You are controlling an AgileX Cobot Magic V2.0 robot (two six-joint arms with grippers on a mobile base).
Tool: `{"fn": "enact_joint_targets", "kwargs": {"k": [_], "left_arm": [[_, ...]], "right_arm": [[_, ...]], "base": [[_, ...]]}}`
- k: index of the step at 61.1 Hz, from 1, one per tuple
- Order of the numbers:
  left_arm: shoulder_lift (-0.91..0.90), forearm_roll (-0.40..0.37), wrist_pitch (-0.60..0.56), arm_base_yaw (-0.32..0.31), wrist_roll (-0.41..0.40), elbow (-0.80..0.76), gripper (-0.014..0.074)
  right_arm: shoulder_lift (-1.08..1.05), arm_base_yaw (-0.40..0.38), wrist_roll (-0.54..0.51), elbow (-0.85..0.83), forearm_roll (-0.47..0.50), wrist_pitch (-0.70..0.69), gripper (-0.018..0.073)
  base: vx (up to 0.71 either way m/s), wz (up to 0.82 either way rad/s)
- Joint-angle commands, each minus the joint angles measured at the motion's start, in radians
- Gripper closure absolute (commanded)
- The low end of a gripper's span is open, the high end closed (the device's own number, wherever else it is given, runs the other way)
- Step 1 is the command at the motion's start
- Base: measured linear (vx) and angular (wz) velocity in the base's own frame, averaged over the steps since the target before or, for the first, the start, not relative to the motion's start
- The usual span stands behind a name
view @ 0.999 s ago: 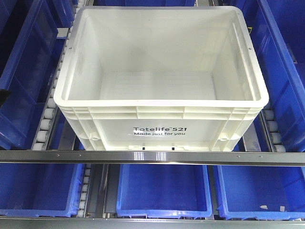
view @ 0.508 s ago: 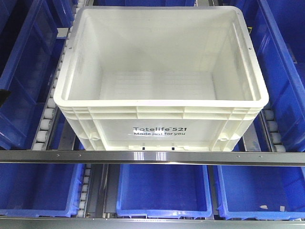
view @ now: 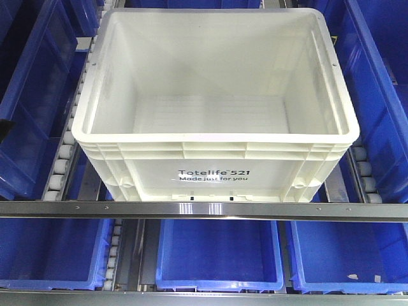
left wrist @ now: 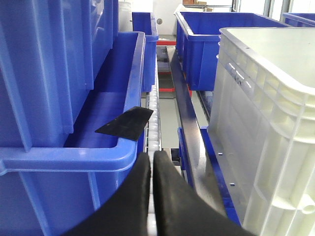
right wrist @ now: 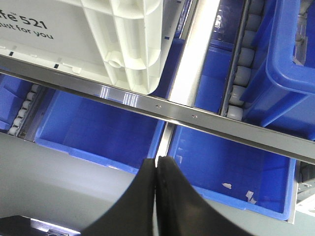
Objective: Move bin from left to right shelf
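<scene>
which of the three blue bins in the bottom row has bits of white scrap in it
The right-hand blue bin in the row below the silver rail: small white scraps lie on its floor, while the middle bin and left bin look bare.

Rows of blue bins [view: 220, 255], bright glare on plastic, pale wall behind
</scene>
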Motion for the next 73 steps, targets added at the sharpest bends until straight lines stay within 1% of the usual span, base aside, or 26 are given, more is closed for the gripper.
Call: {"fn": "enact_joint_targets", "kwargs": {"k": [1,6,9,13,24,28,33,35,39,42,53,61,73], "left_arm": [[-0.012,-0.001,-0.067,0.001,-0.009,-0.017,0.0605],[-0.012,-0.001,-0.067,0.001,-0.009,-0.017,0.0605],[-0.012,-0.001,-0.067,0.001,-0.009,-0.017,0.0605],[-0.012,-0.001,-0.067,0.001,-0.009,-0.017,0.0605],[-0.012,-0.001,-0.067,0.001,-0.009,-0.017,0.0605],[-0.012,-0.001,-0.067,0.001,-0.009,-0.017,0.0605],[-0.012,-0.001,-0.067,0.001,-0.009,-0.017,0.0605],[-0.012,-0.001,-0.067,0.001,-0.009,-0.017,0.0605],[-0.012,-0.001,-0.067,0.001,-0.009,-0.017,0.0605],[-0.012,-0.001,-0.067,0.001,-0.009,-0.017,0.0605],[-0.012,-0.001,-0.067,0.001,-0.009,-0.017,0.0605],[-0.012,-0.001,-0.067,0.001,-0.009,-0.017,0.0605],[-0.012,-0.001,-0.067,0.001,-0.009,-0.017,0.0605]], "right_arm": [[0.008,-0.001,-0.011,-0.023,-0.008,-0.056,0.0566],[-0.034,-0.004,-0.015,0.0,-0.009,-0.108,0.0566],[-0.074,-0.033,-0.019,0.042,0.006,-0.194,0.0566],[-0.14,-0.098,-0.019,0.119,0.016,-0.324,0.0566],[-0.318,-0.332,-0.017,0.379,0.048,-0.719,0.0566],[-0.357,-0.382,-0.016,0.456,0.051,-0.84,0.0566],[-0.396,-0.414,-0.016,0.538,0.051,-0.97,0.0566],[-0.411,-0.417,-0.016,0.566,0.053,-1.029,0.0566],[-0.438,-0.415,-0.016,0.612,0.055,-1.104,0.0566],[-0.454,-0.413,-0.016,0.61,0.055,-1.086,0.0566],[-0.452,-0.409,-0.016,0.61,0.054,-1.102,0.0566],[-0.452,-0.378,-0.02,0.611,0.053,-1.102,0.0566],[-0.452,-0.378,-0.021,0.611,0.053,-1.102,0.0566]], "base": [[0.0,0.0],[0.0,0.0],[0.0,0.0],[0.0,0.0],[0.0,0.0],[0.0,0.0],[0.0,0.0],[0.0,0.0],[0.0,0.0],[0.0,0.0],[0.0,0.0],[0.0,0.0],[0.0,0.0]]}}
